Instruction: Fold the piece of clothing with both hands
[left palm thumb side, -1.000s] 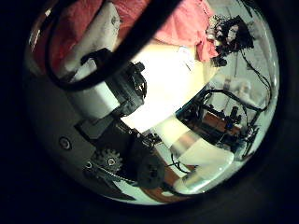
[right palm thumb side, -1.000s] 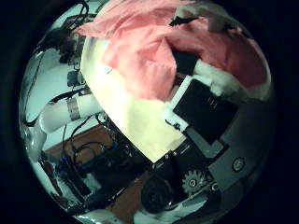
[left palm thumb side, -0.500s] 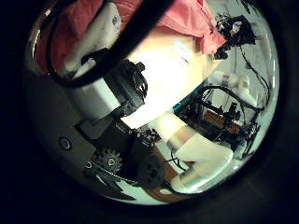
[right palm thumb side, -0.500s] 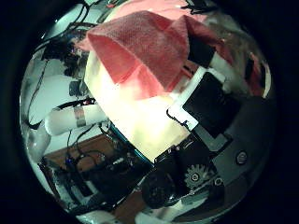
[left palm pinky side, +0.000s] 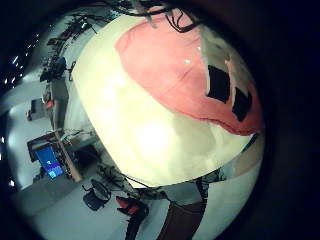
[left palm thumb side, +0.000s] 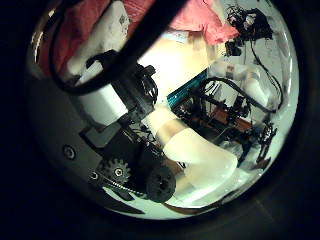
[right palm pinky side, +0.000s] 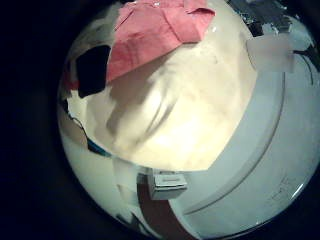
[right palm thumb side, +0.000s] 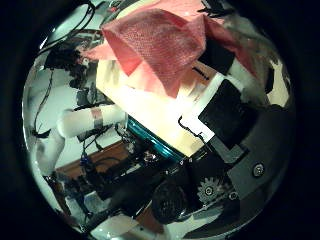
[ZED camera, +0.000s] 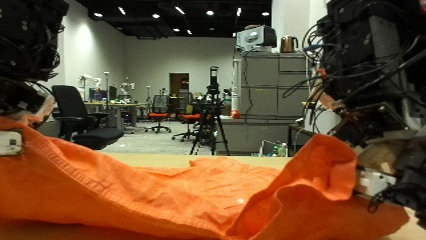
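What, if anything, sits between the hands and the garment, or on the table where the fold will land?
Nothing visible. Both hands already hold the orange garment: right hand lifts one edge, left hand the other. The table beside the cloth looks bare.

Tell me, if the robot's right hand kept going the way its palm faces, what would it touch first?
Most likely the orange cloth. The right hand is holding a raised fold of it, and its palm views show cloth lying over the pale table. Depth is hard to judge, though.
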